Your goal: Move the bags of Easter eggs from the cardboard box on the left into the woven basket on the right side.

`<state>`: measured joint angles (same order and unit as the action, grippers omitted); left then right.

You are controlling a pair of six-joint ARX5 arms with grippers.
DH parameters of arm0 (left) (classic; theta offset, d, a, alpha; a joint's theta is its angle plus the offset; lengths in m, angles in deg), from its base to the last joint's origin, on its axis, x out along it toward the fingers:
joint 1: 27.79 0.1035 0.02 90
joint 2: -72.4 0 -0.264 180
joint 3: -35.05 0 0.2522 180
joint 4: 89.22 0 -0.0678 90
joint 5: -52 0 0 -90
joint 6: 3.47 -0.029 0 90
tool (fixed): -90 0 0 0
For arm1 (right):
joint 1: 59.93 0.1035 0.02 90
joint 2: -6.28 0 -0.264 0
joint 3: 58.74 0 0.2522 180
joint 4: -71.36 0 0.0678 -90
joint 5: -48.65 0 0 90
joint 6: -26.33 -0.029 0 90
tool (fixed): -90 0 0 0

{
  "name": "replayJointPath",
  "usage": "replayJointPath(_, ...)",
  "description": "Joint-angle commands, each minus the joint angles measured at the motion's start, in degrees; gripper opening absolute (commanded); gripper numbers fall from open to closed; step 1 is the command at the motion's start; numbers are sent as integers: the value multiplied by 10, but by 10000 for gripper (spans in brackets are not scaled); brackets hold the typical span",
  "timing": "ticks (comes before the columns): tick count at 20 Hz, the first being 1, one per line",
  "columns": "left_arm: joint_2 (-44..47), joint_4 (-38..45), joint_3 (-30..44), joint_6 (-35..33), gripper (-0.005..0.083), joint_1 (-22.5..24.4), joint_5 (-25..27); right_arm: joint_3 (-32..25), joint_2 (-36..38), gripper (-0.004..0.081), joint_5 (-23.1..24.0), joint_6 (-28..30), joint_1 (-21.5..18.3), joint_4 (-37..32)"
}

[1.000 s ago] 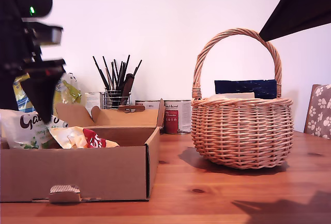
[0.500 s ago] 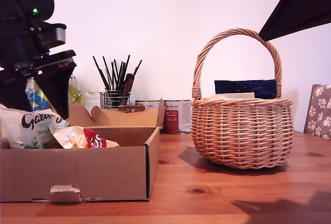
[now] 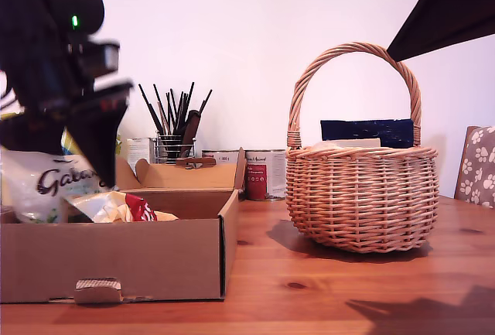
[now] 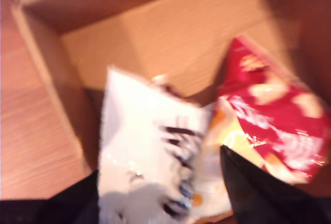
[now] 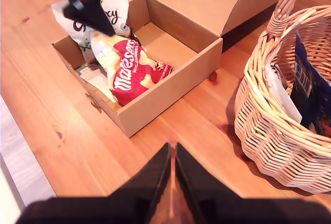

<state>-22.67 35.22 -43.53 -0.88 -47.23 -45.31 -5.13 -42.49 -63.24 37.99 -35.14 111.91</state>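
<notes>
My first hand (image 3: 73, 145) has risen, clamped on the white bag (image 3: 42, 184) over the cardboard box (image 3: 147, 258).

White script-lettered bag (image 3: 42, 188) upright, cream-red bag (image 3: 116, 207) flat, both in cardboard box (image 3: 155, 258); wicker basket (image 3: 362, 196) apart.

A home, likely a dining room: a wooden table (image 3: 348, 288) against a plain white wall, a paw-print cushioned chair (image 3: 477, 166) beside the table, tins (image 3: 259, 172) and a utensil holder (image 3: 174, 148) at the table's back.
</notes>
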Motion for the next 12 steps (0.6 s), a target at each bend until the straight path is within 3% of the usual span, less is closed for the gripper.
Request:
replayJointPath(1,-20,1,6,2,350,-1,5,-15,-2,-6,0,-1,-1,-3)
replayJointPath(7,-16,27,-2,0,65,-1,2,-15,-2,-6,0,-1,-1,-3)
replayJointPath(12,3,24,-12,-10,16,-1,0,-15,-2,-6,0,-1,-1,-3)
